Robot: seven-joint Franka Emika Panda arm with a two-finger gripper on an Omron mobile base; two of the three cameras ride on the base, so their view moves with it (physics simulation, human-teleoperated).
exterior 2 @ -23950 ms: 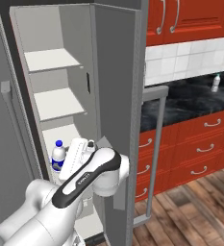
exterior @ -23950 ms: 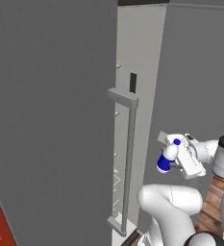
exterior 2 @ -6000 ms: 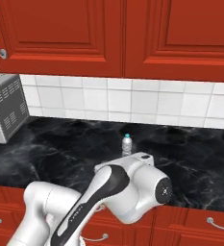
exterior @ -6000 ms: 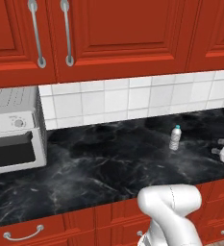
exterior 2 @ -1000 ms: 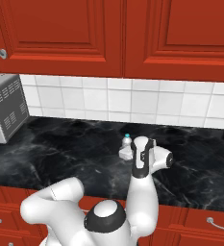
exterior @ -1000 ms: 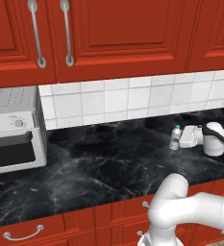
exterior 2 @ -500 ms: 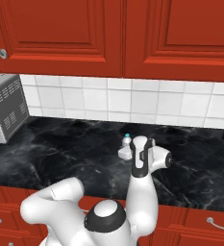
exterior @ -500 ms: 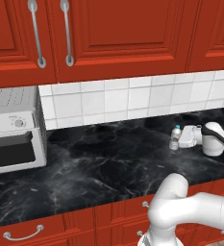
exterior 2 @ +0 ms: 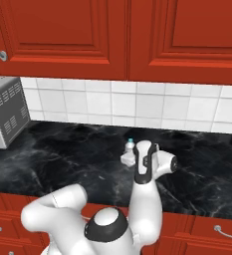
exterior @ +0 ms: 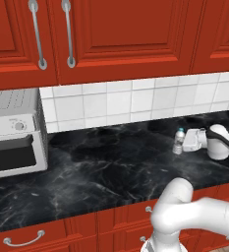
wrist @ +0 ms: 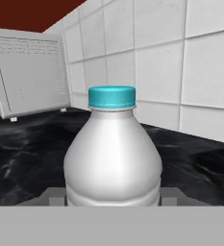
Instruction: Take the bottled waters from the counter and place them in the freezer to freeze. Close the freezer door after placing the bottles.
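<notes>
1. You had the gripper (exterior: 188,141) right up against the bottle (exterior: 178,141) on the black marble desk (exterior: 111,172), near the tiled wall, so the step in hand was the pick-up of a bottled water. Freezer and door work had already begun.
2. In the hand view the bottle (wrist: 113,153) stood upright, teal cap on top, dead centre and very close. Two grey nubs showed low at either flank of it, probably the fingertips, though that view was too cropped to be sure.
3. The jaws: I could not tell whether they were spread around the bottle or already pinched on it. No view showed the gap clearly.
4. Your next move, as I judged it, called for a firm squeeze on the body and a straight lift clear of the desk, then a drive to the freezer.
5. The left base view gave you the side-on line: bottle just left of the hand, toaster oven (exterior: 13,133) well apart at far left.
6. The right base view put the arm in front, so little more than the cap of the bottle (exterior 2: 130,144) peeked past the gripper (exterior 2: 129,158).
</notes>
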